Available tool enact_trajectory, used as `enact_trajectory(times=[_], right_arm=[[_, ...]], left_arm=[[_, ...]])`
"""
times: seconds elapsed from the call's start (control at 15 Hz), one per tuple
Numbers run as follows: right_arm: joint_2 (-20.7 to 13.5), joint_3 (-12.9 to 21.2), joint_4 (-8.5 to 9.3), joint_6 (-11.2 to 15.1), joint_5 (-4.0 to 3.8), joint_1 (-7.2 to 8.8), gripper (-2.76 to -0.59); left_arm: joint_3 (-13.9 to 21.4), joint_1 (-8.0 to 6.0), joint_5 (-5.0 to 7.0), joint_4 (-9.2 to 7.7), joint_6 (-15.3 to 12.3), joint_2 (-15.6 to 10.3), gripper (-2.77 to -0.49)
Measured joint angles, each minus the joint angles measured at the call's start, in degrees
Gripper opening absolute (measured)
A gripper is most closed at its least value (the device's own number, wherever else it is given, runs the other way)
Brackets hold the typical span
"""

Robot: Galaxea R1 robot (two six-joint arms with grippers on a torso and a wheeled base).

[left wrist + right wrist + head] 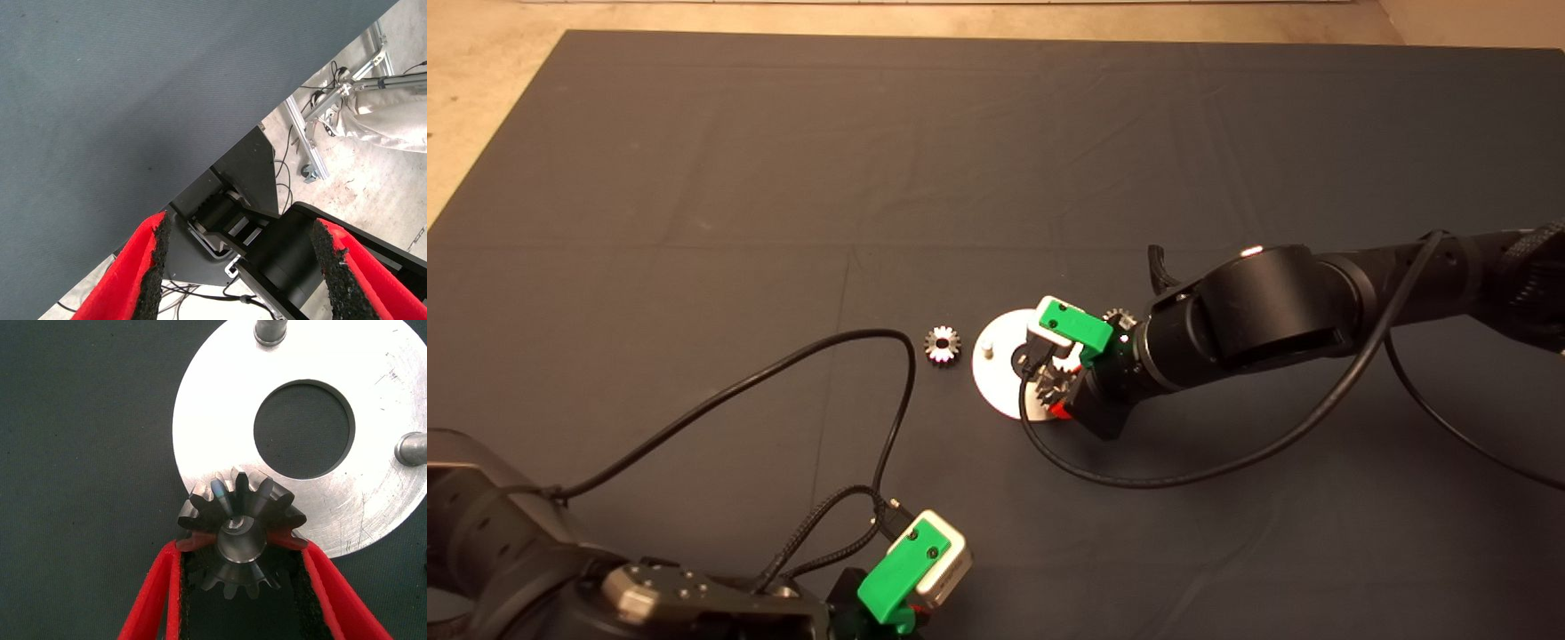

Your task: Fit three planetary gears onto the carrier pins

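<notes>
One gear (239, 540) clamped in right tool (240, 587), seated over a carrier pin on the disc (200, 447) at mid-bench. Two gears loose beside the disc. Left tool (237, 267) open, near bench edge. Risk: tilted release jams gear on pin.

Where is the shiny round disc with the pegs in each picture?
Head view: the disc lies mid-mat, partly under the right gripper.
Left wrist view: not in it.
Right wrist view: the disc fills the upper right.
Shared landmark: the held gear, over the disc's edge, seen in the head view too.
</notes>
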Motion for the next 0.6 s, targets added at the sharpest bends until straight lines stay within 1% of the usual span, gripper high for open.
enact_trajectory(times=[0.13,0.2,0.4,0.6], right_arm=[[-0.05,0.00,0.00,-0.02,-0.06,0.00,-2.53],[-0.05,0.00,0.00,-0.04,-0.22,0.00,-2.53],[-0.02,-0.02,0.03,-0.22,-0.20,0.00,-2.52],[-0.05,-0.74,0.17,-0.33,-0.26,-0.02,-2.53]], left_arm=[[0.00,0.00,-0.01,0.00,0.00,0.00,-1.80],[0.00,0.00,-0.02,0.00,0.00,0.00,-1.80],[0.00,0.00,-0.01,0.00,-0.01,0.00,-1.80],[0.00,0.00,-0.02,0.00,-0.01,0.00,-1.80]])
